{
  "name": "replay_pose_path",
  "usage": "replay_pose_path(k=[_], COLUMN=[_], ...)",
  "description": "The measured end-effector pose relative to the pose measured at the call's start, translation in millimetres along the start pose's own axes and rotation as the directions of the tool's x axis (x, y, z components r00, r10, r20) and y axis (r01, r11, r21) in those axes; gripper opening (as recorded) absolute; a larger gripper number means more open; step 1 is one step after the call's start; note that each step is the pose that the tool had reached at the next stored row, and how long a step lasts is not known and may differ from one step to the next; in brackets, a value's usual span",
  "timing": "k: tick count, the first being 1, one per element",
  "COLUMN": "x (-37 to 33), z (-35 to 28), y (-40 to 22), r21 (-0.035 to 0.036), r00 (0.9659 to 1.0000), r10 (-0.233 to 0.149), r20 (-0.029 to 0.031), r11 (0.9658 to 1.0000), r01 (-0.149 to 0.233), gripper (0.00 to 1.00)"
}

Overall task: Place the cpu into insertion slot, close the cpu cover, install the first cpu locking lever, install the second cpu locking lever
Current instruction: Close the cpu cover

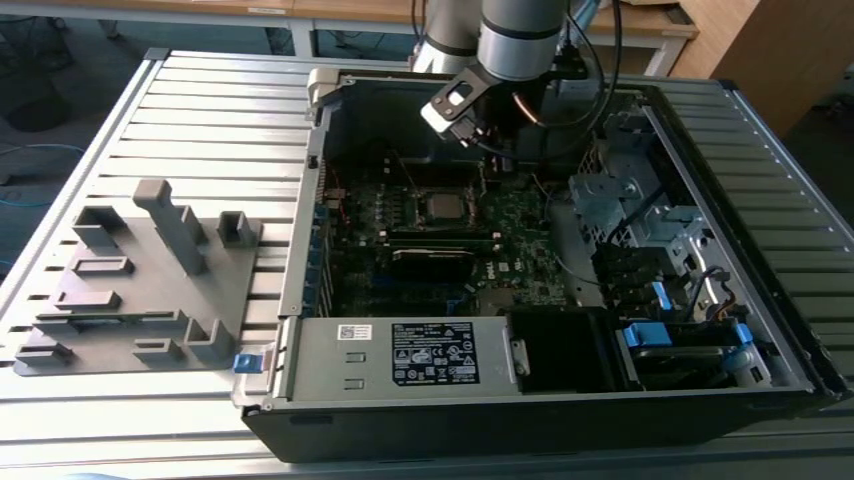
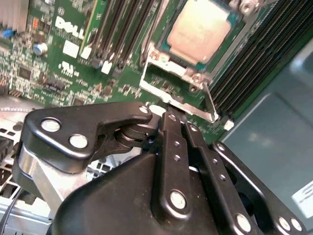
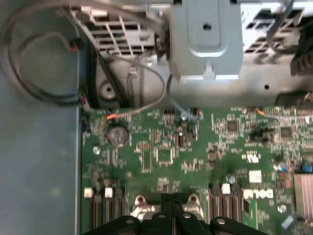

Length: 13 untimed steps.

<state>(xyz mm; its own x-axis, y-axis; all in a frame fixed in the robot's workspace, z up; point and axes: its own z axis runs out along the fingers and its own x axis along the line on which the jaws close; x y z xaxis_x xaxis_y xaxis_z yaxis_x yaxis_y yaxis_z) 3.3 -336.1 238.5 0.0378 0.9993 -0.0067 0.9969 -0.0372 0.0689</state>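
Exterior view: the arm [image 1: 518, 35] comes down into the open PC case [image 1: 747, 330] at its far end, wrist over the back of the green board [image 1: 521, 225]. The cpu [image 1: 445, 207] lies flat in the insertion slot [image 1: 423, 207], mid-board, just nearer the camera than the wrist. A black memory module [image 1: 434, 252] lies nearer again. The drive cage [image 1: 617, 195] w/ cables is on the exterior view's right, and the power supply [image 1: 400, 355] is at the near end. A grey fixture [image 1: 134, 290] stands on the slatted table [image 1: 214, 110], well apart on the exterior view's left.

Second wrist view: the gripper [image 2: 180, 122] has its fingers drawn together, no gap btwn them. The tips are at the outer edge of the cpu cover [image 2: 155, 93], which stands open off the slot; green board shows thru its cut-out. Can't tell if the thin plate is pinched or only touched. The cpu [image 2: 198, 29] is beyond the cover, silver top bare, apart from the fingertips. A thin lever rod [image 2: 208, 98] stands tilted beside the cover, near the fingers. Long black memory slots [image 2: 122, 29] run on both sides of the slot.

First wrist view: the gripper [image 3: 172, 200] tips are together, btwn two silver lugs [image 3: 139, 200]. Beyond them on the board is a coin battery [image 3: 117, 135]. Farther off are grey cables [image 3: 29, 63] and a grey metal bracket [image 3: 205, 41].
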Motion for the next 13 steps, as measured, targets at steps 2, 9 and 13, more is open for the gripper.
replay_pose_path(k=[2, 9, 13], x=[-0.2, -0.6, -0.7], z=[-0.5, -1.0, -1.0], y=[-6.0, -16.3, -16.5], r21=[-0.0003, -0.0004, -0.0002], r00=[1.0, 1.0, 1.0], r10=[0.0, 0.0, 0.0], r20=[0.0002, 0.0002, 0.0001], r11=[1.0, 1.0, 1.0], r01=[0.0, 0.0, 0.0], gripper=[0.11, 0.11, 0.11])
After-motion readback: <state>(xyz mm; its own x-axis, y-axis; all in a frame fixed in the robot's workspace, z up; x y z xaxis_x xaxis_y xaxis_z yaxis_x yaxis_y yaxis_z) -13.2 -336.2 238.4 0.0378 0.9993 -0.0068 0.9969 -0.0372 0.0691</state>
